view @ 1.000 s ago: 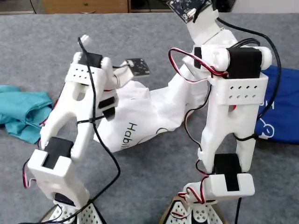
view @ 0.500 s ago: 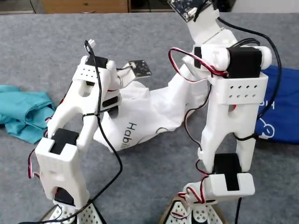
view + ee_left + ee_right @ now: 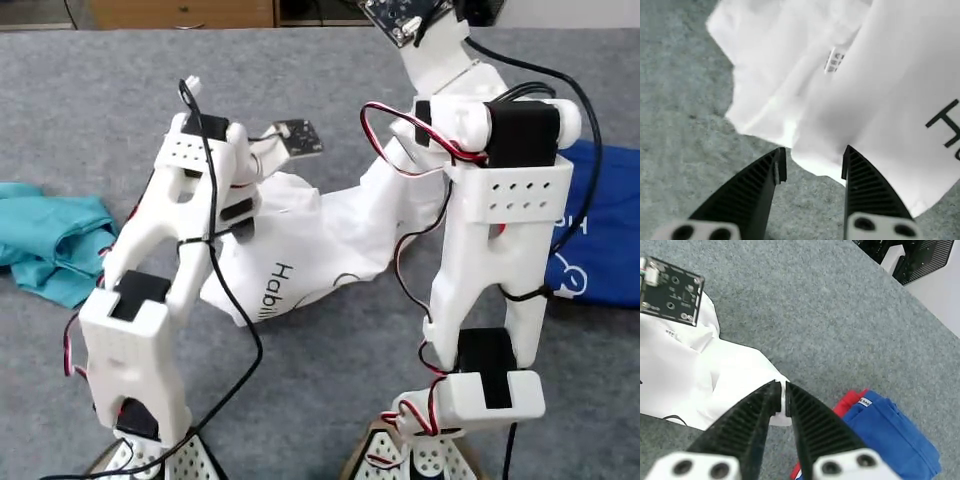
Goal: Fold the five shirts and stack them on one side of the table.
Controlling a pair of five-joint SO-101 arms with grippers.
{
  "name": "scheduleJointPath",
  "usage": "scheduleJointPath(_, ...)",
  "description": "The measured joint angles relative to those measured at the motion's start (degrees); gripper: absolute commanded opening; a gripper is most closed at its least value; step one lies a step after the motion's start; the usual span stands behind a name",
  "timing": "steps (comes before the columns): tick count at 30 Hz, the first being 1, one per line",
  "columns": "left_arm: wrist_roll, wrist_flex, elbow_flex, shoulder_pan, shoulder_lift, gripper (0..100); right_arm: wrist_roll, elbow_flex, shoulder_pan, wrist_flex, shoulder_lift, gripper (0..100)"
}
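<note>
A crumpled white shirt (image 3: 310, 245) with dark lettering lies on the grey table between the two arms. My left gripper (image 3: 813, 161) is open just above the table, and a folded edge of the white shirt (image 3: 850, 100) reaches in between its fingertips. My right gripper (image 3: 781, 390) is shut on another edge of the white shirt (image 3: 735, 375) and holds that part raised off the table. A blue shirt (image 3: 600, 230) lies at the right edge, and a teal shirt (image 3: 50, 240) is bunched at the left edge.
In the right wrist view a red garment (image 3: 850, 402) peeks out beside the blue shirt (image 3: 885, 427). The left arm's camera board (image 3: 671, 291) hangs over the white shirt. A wooden cabinet (image 3: 180, 12) stands behind the table.
The left arm has shifted a little to the right, toward the white shirt. The right arm has kept still with the shirt's edge in its grip.
</note>
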Motion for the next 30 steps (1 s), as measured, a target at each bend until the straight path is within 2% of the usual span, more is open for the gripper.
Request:
scheduleJointPath(5, 0.00, -0.53, 0.00, 0.00, 4.40, 17, 0.00, 0.00, 0.00, 0.00, 0.00, 0.2)
scheduleJointPath(9, 0.00, -0.44, -0.79, 0.00, 4.31, 1, 0.00, 0.00, 0.00, 0.00, 0.00, 0.2)
scheduleJointPath(18, 0.00, 0.09, -2.73, -0.62, 4.31, 2, 0.00, 0.00, 0.00, 0.00, 0.00, 0.2)
scheduleJointPath(24, 0.00, 7.82, -9.14, -2.46, -0.53, 2, 0.00, -1.23, 0.00, 0.00, -0.09, 0.2)
scheduleJointPath(30, 0.00, 12.57, -18.46, -7.30, -8.79, 2, 0.00, -10.29, 1.85, 0.00, -2.46, 0.2)
